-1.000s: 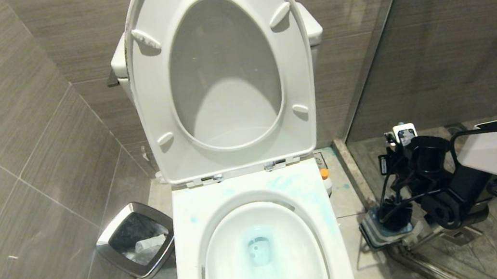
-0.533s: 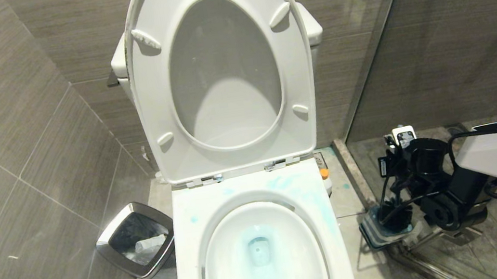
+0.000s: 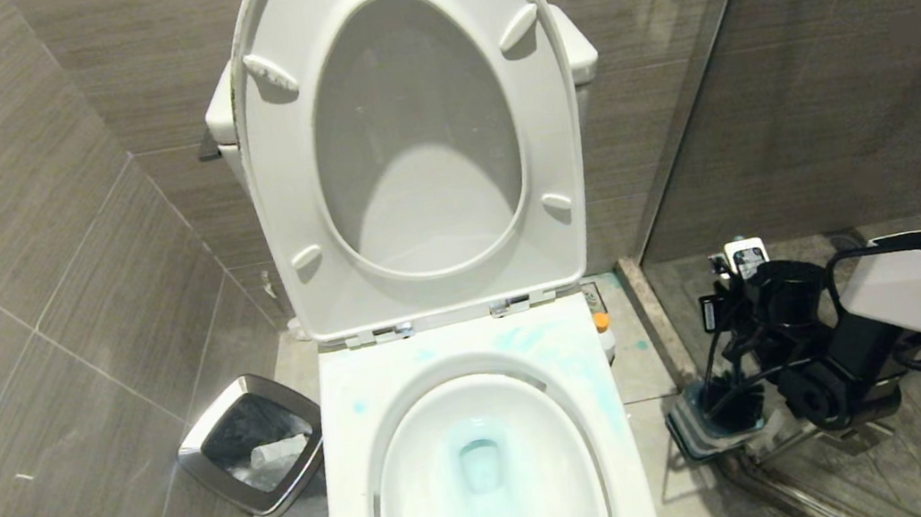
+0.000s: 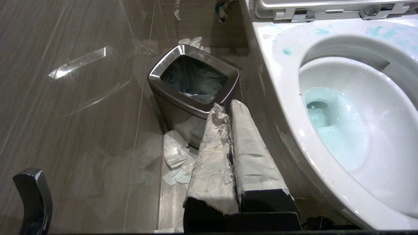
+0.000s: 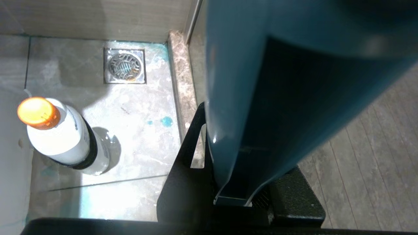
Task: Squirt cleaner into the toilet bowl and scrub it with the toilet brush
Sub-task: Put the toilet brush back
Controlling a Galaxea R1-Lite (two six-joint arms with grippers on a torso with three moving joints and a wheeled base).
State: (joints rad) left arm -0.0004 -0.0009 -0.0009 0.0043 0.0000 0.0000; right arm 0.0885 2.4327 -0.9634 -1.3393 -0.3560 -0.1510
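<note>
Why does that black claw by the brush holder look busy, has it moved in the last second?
Barely. Against the holder on the floor, the right gripper has shifted only a touch, slightly left and down, still clamped on the toilet brush.

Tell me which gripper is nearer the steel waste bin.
Left. The left gripper sits right beside the waste bin, on the toilet bowl's left side. The right gripper is on the bowl's far side.

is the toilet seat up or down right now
Up. The seat and lid stand raised against the tank, leaving the toilet bowl rim bare, with the cleaner tinting its water blue.
</note>
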